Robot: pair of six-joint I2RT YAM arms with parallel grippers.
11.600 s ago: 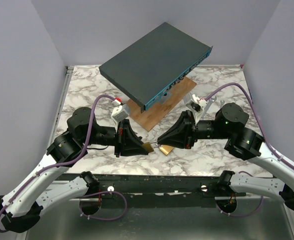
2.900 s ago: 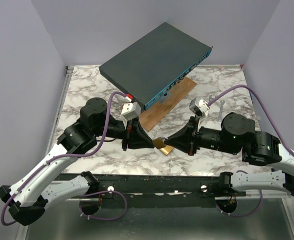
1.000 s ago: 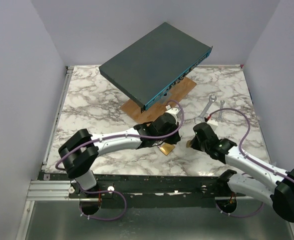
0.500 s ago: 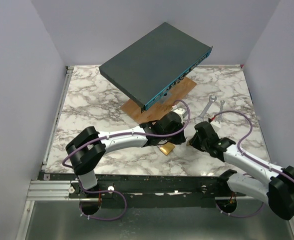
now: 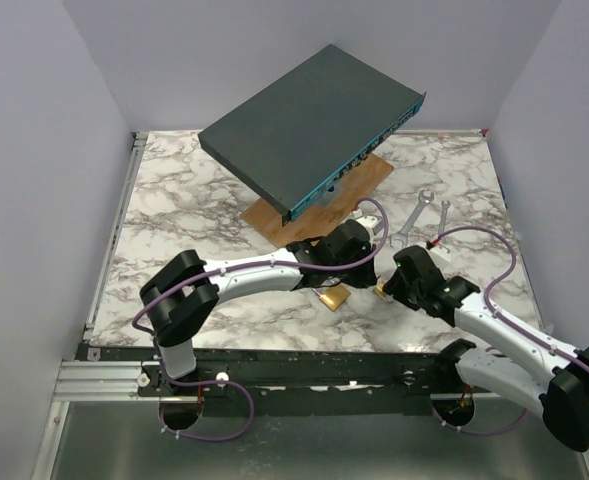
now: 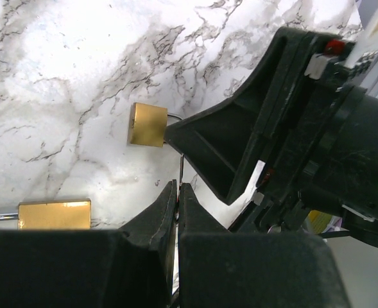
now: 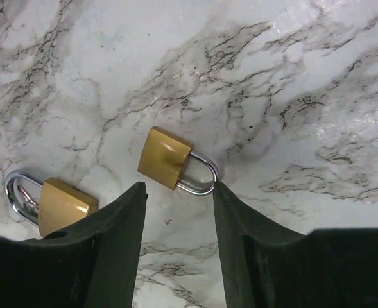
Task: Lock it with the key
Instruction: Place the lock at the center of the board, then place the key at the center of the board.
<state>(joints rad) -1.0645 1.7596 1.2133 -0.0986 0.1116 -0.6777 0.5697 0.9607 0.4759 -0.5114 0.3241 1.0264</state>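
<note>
Two brass padlocks lie on the marble table. The smaller padlock (image 7: 165, 158), its steel shackle (image 7: 201, 177) closed, lies just ahead of my open right gripper (image 7: 179, 187), between the lines of its two fingers. It also shows in the left wrist view (image 6: 147, 124). The other padlock (image 7: 63, 204) (image 5: 332, 300) lies to its left, with a shackle and a key ring at its side. My left gripper (image 6: 178, 184) is shut on a thin key blade (image 6: 181, 168) that points toward the small padlock and the right gripper's finger (image 6: 221, 151).
A dark flat device (image 5: 309, 125) rests tilted on a wooden board (image 5: 319, 215) at the back centre. Two wrenches (image 5: 419, 212) lie right of the board. Both arms meet near the table's front centre.
Both arms have stretched low over the table. The left gripper has crept right toward the small padlock, and the right gripper has settled just right of that padlock.
</note>
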